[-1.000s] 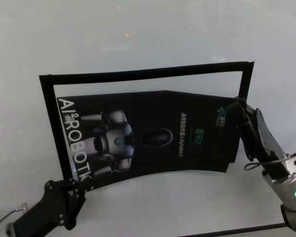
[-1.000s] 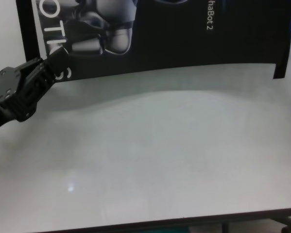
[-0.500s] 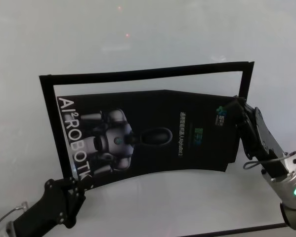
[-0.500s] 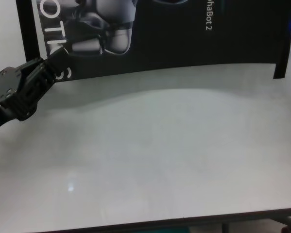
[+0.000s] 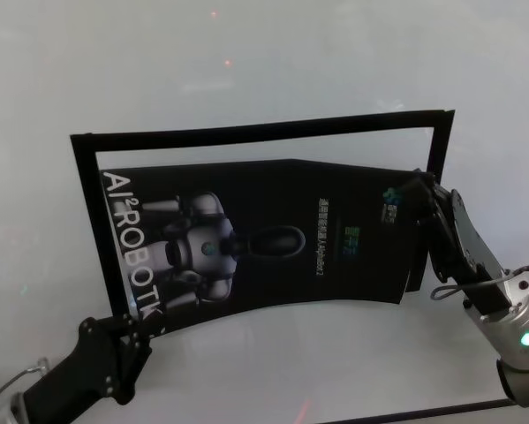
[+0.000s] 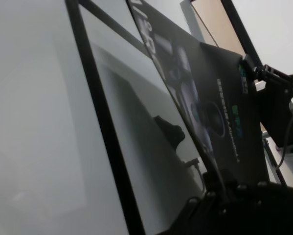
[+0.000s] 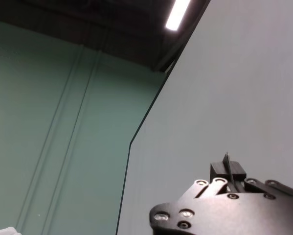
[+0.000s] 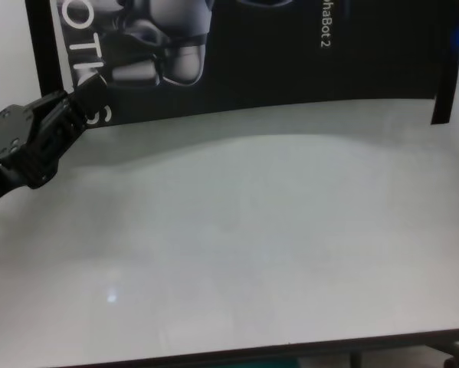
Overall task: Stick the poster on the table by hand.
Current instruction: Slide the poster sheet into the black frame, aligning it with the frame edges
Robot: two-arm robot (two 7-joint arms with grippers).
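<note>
Black tape frame (image 5: pixel 264 128) marks a rectangle on the table (image 5: pixel 273 353). Poster (image 5: pixel 273 243) hangs bowed above it, long axis left-right. Left gripper (image 5: pixel 143 329) pinches the near-left corner, right gripper (image 5: pixel 420 187) pinches the right edge.

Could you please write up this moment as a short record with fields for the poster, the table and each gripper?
poster: black sheet printed with a grey robot and white "ROBOTICS", held above the table, its near edge bowed upward in the middle
table: glossy white top; it mirrors the poster
left gripper: at the poster's near-left corner, fingers pinched on it
right gripper: at the poster's right edge, fingers pinched on it
task state: poster not yet lying flat on the table
</note>
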